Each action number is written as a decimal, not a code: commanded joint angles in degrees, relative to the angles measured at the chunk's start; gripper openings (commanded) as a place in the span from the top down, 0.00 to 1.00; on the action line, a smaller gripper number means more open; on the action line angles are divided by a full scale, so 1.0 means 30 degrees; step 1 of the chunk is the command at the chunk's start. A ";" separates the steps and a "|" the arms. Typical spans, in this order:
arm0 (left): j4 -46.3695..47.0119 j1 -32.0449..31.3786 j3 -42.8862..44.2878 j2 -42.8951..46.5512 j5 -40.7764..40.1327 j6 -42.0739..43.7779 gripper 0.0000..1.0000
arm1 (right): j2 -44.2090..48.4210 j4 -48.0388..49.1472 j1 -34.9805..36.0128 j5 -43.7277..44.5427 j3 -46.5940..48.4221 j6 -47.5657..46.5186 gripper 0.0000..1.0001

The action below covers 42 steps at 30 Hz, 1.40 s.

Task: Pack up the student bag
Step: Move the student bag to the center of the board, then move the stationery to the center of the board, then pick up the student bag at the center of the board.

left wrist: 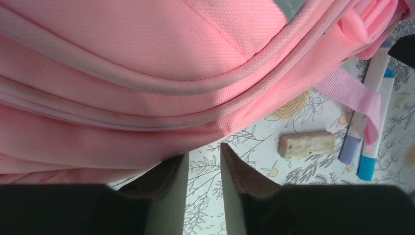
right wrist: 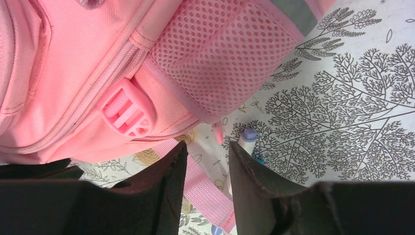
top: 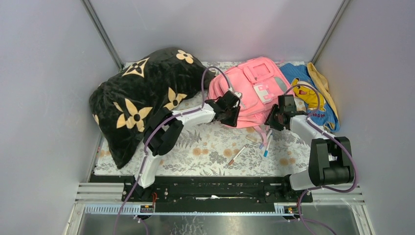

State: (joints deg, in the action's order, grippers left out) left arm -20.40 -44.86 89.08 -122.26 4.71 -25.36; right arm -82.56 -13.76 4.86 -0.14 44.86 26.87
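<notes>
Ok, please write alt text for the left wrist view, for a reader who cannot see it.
The pink student bag fills the upper part of the view, on a floral tablecloth. Below it the left gripper is open and empty; at the right lie a beige block and two pens, crossed by a pink strap.

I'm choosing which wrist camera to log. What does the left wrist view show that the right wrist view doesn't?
Only the left wrist: the whole of a beige block, perhaps an eraser. Only the right wrist: the bag's mesh pocket. Both: the pink bag, a pink strap, a lilac-capped pen and the printed tablecloth.
</notes>
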 commanded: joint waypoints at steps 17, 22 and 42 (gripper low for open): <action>0.6945 0.2185 -0.8134 0.6877 -0.2947 -1.0329 0.01 | 0.2076 0.0148 -0.0150 -0.1037 0.1134 0.1427 0.39; 1.0799 0.2363 -0.8948 0.5336 -0.2482 -1.1453 0.01 | 0.2776 -0.0034 -0.0155 -0.1237 0.0569 0.1447 0.39; 0.7571 0.2543 -0.3834 0.5737 -0.2834 -1.2048 1.00 | 0.4179 -0.0049 0.0385 -0.1331 -0.1432 0.0466 0.51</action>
State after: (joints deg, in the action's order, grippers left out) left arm 0.71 -37.50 69.54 -108.55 -2.17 -61.32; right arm -70.91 -14.85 4.84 -4.21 39.97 30.26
